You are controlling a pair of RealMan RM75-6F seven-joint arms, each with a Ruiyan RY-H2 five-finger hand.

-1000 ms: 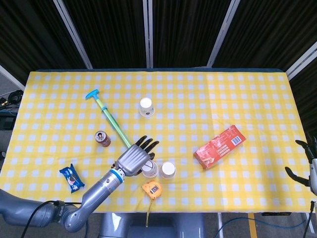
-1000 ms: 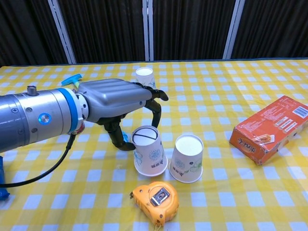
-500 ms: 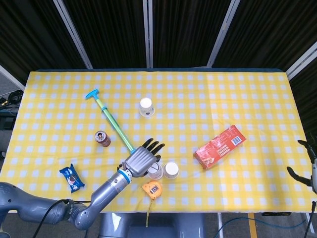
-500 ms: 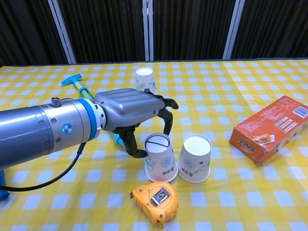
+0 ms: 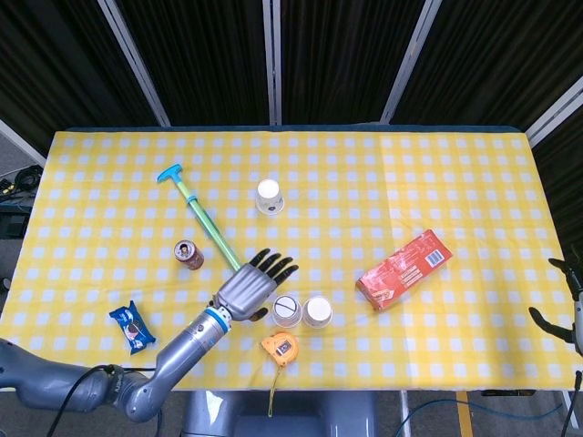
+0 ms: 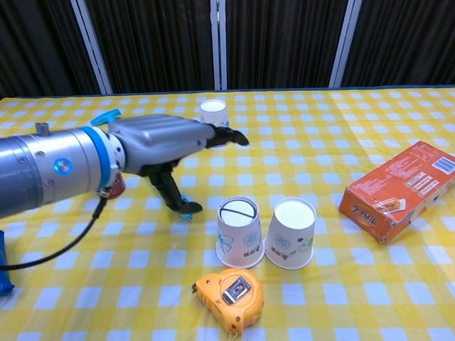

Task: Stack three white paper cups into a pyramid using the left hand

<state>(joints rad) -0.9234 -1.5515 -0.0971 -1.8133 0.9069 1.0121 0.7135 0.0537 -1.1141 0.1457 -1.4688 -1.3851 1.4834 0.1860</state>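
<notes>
Two white paper cups stand upside down side by side near the front edge: the left cup [image 5: 286, 310] [image 6: 239, 232] and the right cup [image 5: 318, 311] [image 6: 290, 233], touching or nearly so. A third white cup [image 5: 269, 196] [image 6: 215, 115] stands alone further back. My left hand [image 5: 250, 287] [image 6: 167, 145] hovers just left of the pair, fingers spread, holding nothing. My right hand [image 5: 567, 300] shows only at the right edge of the head view, off the table, fingers apart.
An orange tape measure [image 5: 279, 348] [image 6: 228, 290] lies in front of the cups. A red box [image 5: 404, 269] [image 6: 397, 190] lies to the right. A green-and-blue pump [image 5: 203, 220], a small can [image 5: 189, 255] and a blue snack packet [image 5: 130, 327] lie to the left.
My left hand let go of the left cup and drew back to the left and up, fingers opening. Both cups ended slightly further right, standing together.
</notes>
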